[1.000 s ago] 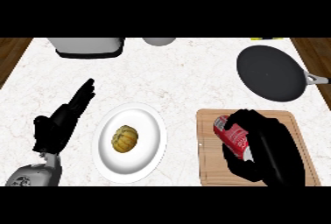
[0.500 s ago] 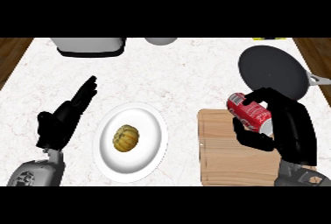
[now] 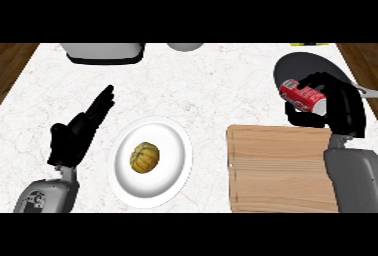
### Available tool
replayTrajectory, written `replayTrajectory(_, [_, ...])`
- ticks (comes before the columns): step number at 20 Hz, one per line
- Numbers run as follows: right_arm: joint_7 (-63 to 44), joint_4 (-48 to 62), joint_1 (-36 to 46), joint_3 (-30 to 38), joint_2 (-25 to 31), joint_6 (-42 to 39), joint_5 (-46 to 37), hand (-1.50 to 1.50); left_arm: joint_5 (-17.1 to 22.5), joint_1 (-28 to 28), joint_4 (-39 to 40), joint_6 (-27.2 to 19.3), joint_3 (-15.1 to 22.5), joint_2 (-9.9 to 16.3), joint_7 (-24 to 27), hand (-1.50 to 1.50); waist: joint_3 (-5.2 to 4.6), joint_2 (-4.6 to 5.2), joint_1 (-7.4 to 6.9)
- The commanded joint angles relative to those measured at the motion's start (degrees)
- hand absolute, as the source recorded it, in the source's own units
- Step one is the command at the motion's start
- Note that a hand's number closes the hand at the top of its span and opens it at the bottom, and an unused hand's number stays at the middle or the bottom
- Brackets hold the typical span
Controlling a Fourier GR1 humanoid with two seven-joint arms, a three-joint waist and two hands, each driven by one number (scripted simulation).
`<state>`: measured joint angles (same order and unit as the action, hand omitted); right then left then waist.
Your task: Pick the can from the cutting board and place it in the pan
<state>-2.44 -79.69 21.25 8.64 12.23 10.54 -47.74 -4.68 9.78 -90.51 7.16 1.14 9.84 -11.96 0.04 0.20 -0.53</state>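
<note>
Red can (image 3: pixel 301 96) sits in my right hand (image 3: pixel 336 102), fingers curled round it, held over the near edge of the dark pan (image 3: pixel 306 70), beyond the wooden cutting board (image 3: pixel 277 170). My left hand (image 3: pixel 77 132) rests open, fingers straight, beside the white plate (image 3: pixel 170 150).
</note>
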Motion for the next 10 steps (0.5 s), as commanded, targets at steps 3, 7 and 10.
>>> replayTrajectory(3, [9.4,23.6,10.6,7.1,4.1,10.5,0.3,1.5,-1.7,1.4,0.5,-1.5,1.5,-2.2,-0.8,0.0,0.03,0.26,-0.63])
replayTrajectory(7, [18.0,38.0,16.7,10.0,7.1,13.8,2.9,1.5,1.7,-1.1,-0.9,2.8,-0.9,0.5,-0.1,0.0,0.04,0.24,-0.91])
replayTrajectory(10, [20.8,47.3,23.0,13.2,11.9,13.5,4.1,1.5,1.0,0.7,0.0,1.6,-1.6,0.3,0.3,0.0,0.07,0.58,-1.56])
